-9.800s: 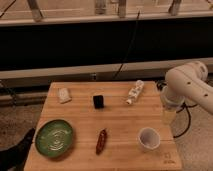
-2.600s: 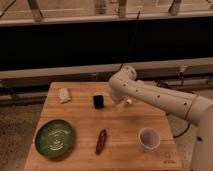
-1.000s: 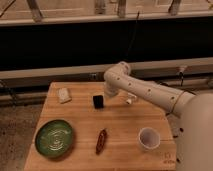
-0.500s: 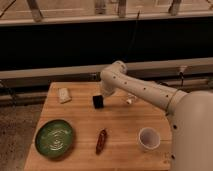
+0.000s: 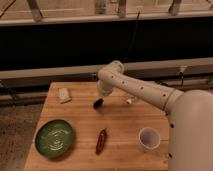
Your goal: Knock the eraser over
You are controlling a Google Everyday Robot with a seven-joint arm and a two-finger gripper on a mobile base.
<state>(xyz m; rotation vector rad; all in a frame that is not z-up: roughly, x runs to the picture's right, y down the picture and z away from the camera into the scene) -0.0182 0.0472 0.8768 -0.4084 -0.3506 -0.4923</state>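
Swinging further left since half a second ago, the white arm now has its gripper [image 5: 101, 100] down at the eraser [image 5: 98, 104], which a moment back stood upright and square on the board and now shows as a small dark shape leaning over at a slant, right under the arm's tip. From where I stand the gripper end is hidden behind the arm's own pale casing, so whether it is spread or closed I cannot tell. It looks to be touching the eraser, or just beside it.

The eraser sits on the back half of the wooden table [image 5: 120, 131], a little left of middle. To its left, well apart, lies the pale squarish lump [image 5: 63, 94] near the table's back left corner. Behind the arm, to the right, a bit of the white bottle [image 5: 130, 99] peeks out. Nearer the front, the green plate [image 5: 54, 138] rests at the left, the reddish-brown oblong thing [image 5: 101, 141] lies in the middle, and the white cup [image 5: 148, 138] stands upright at the right.
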